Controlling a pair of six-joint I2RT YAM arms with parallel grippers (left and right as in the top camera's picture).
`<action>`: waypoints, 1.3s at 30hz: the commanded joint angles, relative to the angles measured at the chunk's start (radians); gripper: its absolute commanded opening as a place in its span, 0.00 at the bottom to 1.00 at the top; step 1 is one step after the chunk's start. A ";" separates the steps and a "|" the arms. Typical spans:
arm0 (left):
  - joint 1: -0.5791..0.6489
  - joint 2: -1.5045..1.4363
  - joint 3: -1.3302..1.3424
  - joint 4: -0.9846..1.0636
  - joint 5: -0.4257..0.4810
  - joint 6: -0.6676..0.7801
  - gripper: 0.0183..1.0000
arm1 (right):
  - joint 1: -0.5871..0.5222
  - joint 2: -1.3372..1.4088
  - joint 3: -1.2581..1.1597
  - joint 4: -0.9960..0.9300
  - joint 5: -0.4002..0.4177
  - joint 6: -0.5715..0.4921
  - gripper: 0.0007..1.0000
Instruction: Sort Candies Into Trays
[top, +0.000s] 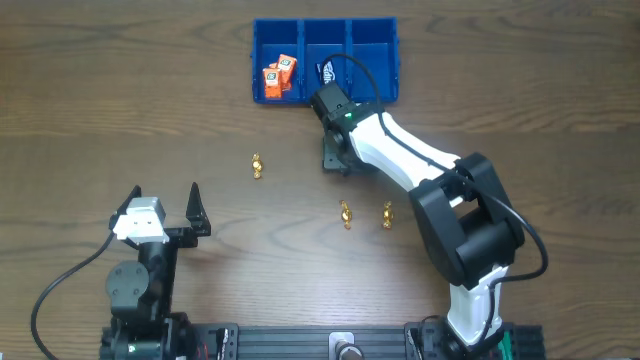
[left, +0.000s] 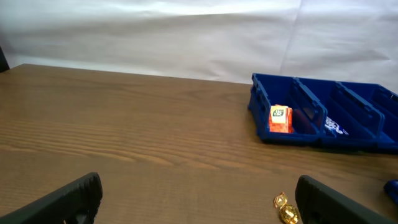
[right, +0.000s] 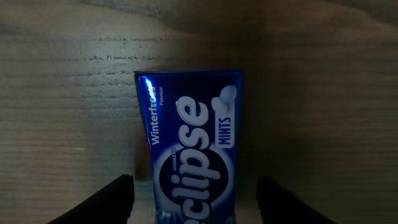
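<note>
Right pincer astride blue mint tin

Blue tray, orange boxes, gold candies, blue mint pack, wood-grain table

I count one blue tray with three compartments. There are three gold-wrapped candies on the table: a single one at ten o'clock from a pair, one beside its neighbour. I see two blue mint packs, one in the tray's middle compartment and one on the wood. The orange boxes in the compartment at the tray's nine o'clock end number at least two. They overlap, so I can't count further.
</note>
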 joint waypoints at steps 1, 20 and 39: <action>0.003 -0.006 -0.014 -0.043 0.005 0.003 1.00 | -0.004 0.037 0.001 0.005 -0.006 0.006 0.58; 0.003 -0.006 -0.014 -0.043 0.005 0.003 1.00 | -0.024 -0.137 0.504 -0.238 0.109 -0.088 0.28; 0.003 -0.006 -0.014 -0.043 0.005 0.003 1.00 | -0.105 0.311 0.896 -0.147 0.051 -0.153 0.35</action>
